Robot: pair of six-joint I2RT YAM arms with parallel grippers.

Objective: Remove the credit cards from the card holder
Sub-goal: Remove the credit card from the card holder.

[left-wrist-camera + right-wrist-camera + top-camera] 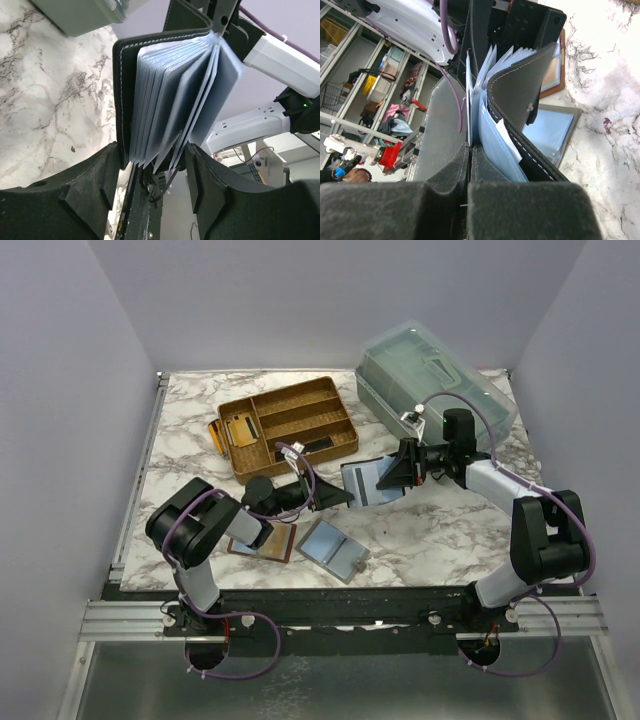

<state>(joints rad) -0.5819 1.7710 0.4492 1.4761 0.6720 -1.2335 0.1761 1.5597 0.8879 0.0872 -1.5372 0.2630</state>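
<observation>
Firmly shut, right gripper (470, 150) pinches the card holder (520, 100) while left gripper (152, 152), half open, straddles its pockets (170, 100).

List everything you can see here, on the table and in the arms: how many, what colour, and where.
card holder: one, black with blue-grey pockets, held open above the table between the arms
credit cards: count hidden, none visibly out of the pockets
brown holder: one, tan pockets, open on the table near the left arm
grey holder: one, blue-grey inside, open, right of the brown holder
tray: one, golden brown, divided, far centre-left
gold-tan cards: a few, tray's left compartment
black bar: one, tray's near compartment
lidded box: one, clear greenish, far right
table: one, white-grey marble
left fingers: two, black, either side of the pockets
right fingers: two, black, shut on the card holder
</observation>
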